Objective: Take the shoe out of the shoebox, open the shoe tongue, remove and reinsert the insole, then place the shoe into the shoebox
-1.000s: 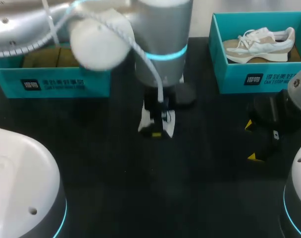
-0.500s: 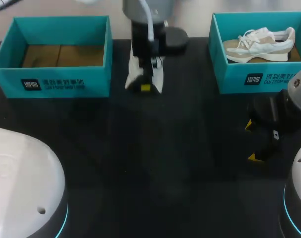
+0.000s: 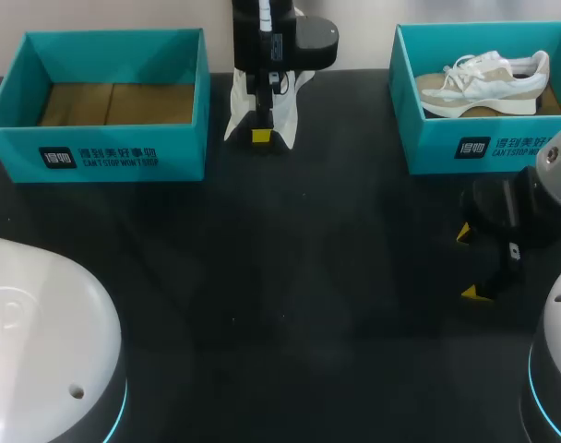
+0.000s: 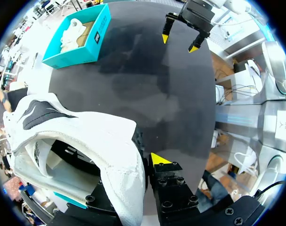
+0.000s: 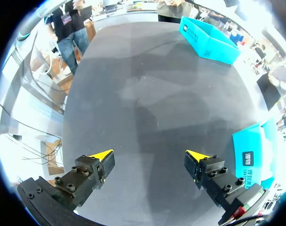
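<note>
My left gripper (image 3: 261,132) is at the back middle of the table, between the two boxes, shut on a white shoe (image 3: 285,111) that hangs around its fingers. In the left wrist view the white shoe (image 4: 82,141) with black side stripes fills the space beside the gripper (image 4: 142,162); its upper covers one finger and only one yellow tip shows. A beige and white sneaker (image 3: 483,83) lies in the teal shoebox (image 3: 488,148) at the back right. My right gripper (image 3: 471,263) stands open and empty in front of that box, with bare table under it (image 5: 150,155).
A second teal shoebox (image 3: 114,157) at the back left shows only its brown cardboard floor. The wrist view of my left arm also takes in my right gripper (image 4: 183,34) and the box with the sneaker (image 4: 98,35). Rounded arm bases (image 3: 41,351) fill the near corners.
My left arm has carried the white shoe from the table's middle towards the far edge, between the boxes. The right arm has kept still.
</note>
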Tool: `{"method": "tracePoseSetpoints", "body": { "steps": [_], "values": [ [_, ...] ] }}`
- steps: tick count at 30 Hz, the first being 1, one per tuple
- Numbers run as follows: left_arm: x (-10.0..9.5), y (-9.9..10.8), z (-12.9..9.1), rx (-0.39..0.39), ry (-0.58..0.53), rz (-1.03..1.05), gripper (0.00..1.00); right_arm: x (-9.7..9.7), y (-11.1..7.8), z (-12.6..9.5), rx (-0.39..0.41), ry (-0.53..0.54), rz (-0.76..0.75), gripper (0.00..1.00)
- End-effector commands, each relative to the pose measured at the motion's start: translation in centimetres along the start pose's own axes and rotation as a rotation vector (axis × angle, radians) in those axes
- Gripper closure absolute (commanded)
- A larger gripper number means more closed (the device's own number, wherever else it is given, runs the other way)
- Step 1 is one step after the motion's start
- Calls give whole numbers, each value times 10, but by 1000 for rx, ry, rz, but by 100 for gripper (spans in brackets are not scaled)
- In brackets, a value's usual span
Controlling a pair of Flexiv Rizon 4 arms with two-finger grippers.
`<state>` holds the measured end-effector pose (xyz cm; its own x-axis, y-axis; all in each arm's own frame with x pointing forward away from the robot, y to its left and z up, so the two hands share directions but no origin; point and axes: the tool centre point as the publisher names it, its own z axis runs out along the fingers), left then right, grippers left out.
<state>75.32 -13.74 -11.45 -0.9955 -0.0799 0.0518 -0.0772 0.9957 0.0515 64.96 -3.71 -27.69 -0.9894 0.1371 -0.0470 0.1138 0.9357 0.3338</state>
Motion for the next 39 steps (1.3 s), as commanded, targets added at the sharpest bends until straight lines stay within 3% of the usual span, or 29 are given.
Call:
{"method": "tracePoseSetpoints", "body": {
  "steps": [1,4,7,12,15,23,30,39],
  "values": [
    [1,2,-2,2,-3,0,100,1,1,1,3,-1,0,0],
    [1,2,-2,2,-3,0,100,1,1,1,3,-1,0,0],
    [-29,6,-15,25,-14,-30,100,1,1,1,3,-1,0,0],
    [-82,30,-24,28,-55,-86,100,1,1,1,3,-1,0,0],
    [-108,48,-21,4,-93,-115,100,1,1,1,3,-1,0,0],
    [-173,101,2,15,-16,-118,100,1,1,1,3,-1,0,0],
    [-237,157,20,20,-33,-210,100,1,1,1,3,-1,0,0],
    [-269,220,14,25,-54,-254,100,1,1,1,3,-1,0,0]
  ]
}}
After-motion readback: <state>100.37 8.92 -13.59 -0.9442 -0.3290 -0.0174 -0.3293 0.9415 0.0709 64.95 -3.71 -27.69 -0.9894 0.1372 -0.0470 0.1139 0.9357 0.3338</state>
